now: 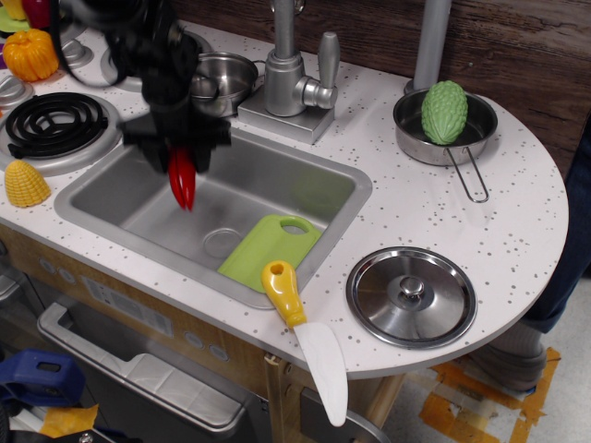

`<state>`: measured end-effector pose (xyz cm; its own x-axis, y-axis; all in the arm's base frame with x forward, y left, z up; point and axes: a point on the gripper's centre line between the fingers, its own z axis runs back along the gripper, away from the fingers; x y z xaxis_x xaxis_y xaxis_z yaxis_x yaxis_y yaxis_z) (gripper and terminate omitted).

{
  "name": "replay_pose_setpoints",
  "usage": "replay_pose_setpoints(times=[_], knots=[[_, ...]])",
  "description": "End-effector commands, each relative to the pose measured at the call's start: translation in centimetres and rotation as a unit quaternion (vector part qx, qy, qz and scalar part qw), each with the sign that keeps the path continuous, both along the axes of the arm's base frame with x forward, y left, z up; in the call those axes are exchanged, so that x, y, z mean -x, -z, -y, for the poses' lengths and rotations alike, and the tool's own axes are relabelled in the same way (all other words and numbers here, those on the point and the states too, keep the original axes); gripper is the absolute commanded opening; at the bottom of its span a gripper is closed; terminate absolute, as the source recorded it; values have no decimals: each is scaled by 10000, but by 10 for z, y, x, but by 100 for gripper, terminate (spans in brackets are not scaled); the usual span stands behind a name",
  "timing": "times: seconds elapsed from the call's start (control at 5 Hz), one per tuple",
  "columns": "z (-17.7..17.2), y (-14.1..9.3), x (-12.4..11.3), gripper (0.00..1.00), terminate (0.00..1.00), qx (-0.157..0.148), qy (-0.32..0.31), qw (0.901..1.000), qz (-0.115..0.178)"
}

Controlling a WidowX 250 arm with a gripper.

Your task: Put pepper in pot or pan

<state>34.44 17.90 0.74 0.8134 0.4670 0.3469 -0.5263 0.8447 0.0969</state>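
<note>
The red pepper (183,181) hangs point down from my gripper (179,155), which is shut on its upper end. The gripper holds it in the air above the left part of the sink (314,189), clear of the sink floor. The arm is motion-blurred. The small steel pot (224,81) with deep walls stands on the counter behind the sink, just left of the faucet (294,74), up and to the right of the gripper. The arm partly covers the pot's left side.
A green cutting board (268,247) lies in the sink. A yellow-handled knife (303,332) lies on the front edge. A steel lid (411,295), a pan with a green vegetable (445,113), a black coil burner (54,120), corn (25,184) and an orange pumpkin (30,53) surround the sink.
</note>
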Motion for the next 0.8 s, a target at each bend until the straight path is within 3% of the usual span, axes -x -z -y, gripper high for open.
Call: replay_pose_setpoints(times=[0.0,0.2,0.4,0.6], knots=[[-15,-83,-31,0,0,-1007,595,9925,354],[-16,-97,-50,0,0,-1198,1039,9870,246],[-21,-104,-73,0,0,-1535,1688,9724,482],[-26,-103,-87,0,0,-1536,2088,9644,519]])
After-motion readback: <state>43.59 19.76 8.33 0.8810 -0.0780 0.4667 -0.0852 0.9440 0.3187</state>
